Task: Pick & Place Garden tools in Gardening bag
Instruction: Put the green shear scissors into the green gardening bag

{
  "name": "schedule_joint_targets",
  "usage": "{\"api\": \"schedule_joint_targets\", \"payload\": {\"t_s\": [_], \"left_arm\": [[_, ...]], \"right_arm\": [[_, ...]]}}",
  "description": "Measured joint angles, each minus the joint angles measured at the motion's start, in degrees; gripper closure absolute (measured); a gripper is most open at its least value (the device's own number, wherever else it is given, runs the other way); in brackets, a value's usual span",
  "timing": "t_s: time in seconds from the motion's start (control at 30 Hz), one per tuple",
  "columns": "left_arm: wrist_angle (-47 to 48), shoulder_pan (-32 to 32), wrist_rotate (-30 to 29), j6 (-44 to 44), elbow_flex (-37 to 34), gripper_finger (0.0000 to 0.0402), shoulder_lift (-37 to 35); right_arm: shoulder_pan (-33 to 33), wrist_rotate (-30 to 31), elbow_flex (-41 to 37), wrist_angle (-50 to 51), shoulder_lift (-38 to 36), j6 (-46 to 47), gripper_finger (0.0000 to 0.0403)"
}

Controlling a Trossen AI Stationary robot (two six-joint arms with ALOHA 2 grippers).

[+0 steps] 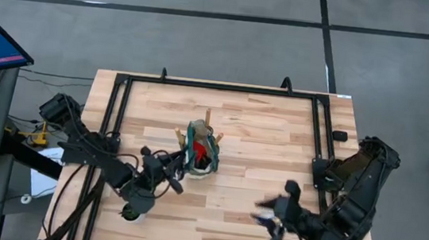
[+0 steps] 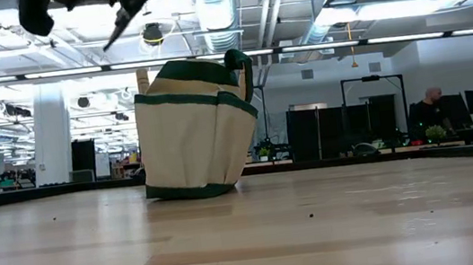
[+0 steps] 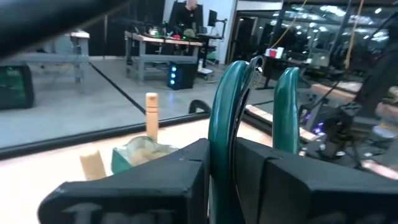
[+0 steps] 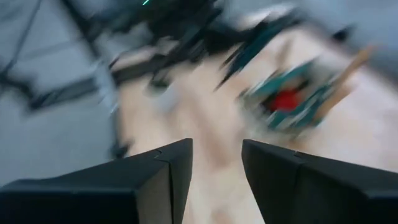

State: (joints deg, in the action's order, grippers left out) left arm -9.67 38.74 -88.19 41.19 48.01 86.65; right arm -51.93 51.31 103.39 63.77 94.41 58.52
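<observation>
Gardening bag [image 4: 292,96] a motion-smeared blur in right wrist view (red patch inside unidentifiable)

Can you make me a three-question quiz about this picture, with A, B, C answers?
1. Where is the gardening bag?
A. middle of the table
B. on the floor
C. at a table corner

2. What colour are the bag's handles?
A. yellow
B. green
C. pink

3. What is the left gripper doing?
A. hanging empty
B. squeezing a bag handle
C. holding a cup

Answers:
1 A, the high view shows it mid-table.
2 B, both loops are green.
3 B, its fingers pinch one handle.
</observation>
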Motion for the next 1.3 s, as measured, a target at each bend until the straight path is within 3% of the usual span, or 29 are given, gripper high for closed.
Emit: {"api": "schedule_joint_targets", "payload": {"t_s": [0.13, 0.23, 0.37, 0.53, 0.63, 0.87, 1.3], "left_arm": [[-4.04, 1.25, -0.56, -3.26, 0.02, 0.0374, -0.61], [-6.94, 1.53, -0.93, -6.18, 0.11, 0.0374, -1.88], [-8.47, 1.51, -0.95, -10.76, 0.11, 0.0374, -3.76], [-8.77, 1.33, -1.24, -14.05, 0.11, 0.0374, -5.83], [-8.92, 1.33, -1.84, -16.13, 0.12, 0.0374, -7.25], [-8.91, 1.33, -1.89, -19.82, 0.11, 0.0374, -10.38], [-8.83, 1.34, -1.9, -21.48, -0.23, 0.0375, -12.47]], "right_arm": [[5.37, 9.65, 0.0, 0.01, 0.0, -0.35, 0.0271], [10.73, 9.92, 0.0, -1.15, 0.0, -0.17, 0.0264], [17.68, 4.35, 0.0, -7.85, 0.97, -6.33, 0.0224], [25.17, -4.72, -0.02, -24.36, 4.29, -17.61, 0.0151], [28.45, -6.76, 0.02, -31.08, 6.67, -19.94, 0.0128], [33.04, -14.01, 0.04, -39.14, 9.89, -20.55, 0.0121], [37.57, -19.16, -0.01, -46.26, 12.72, -24.29, 0.0121]]}}
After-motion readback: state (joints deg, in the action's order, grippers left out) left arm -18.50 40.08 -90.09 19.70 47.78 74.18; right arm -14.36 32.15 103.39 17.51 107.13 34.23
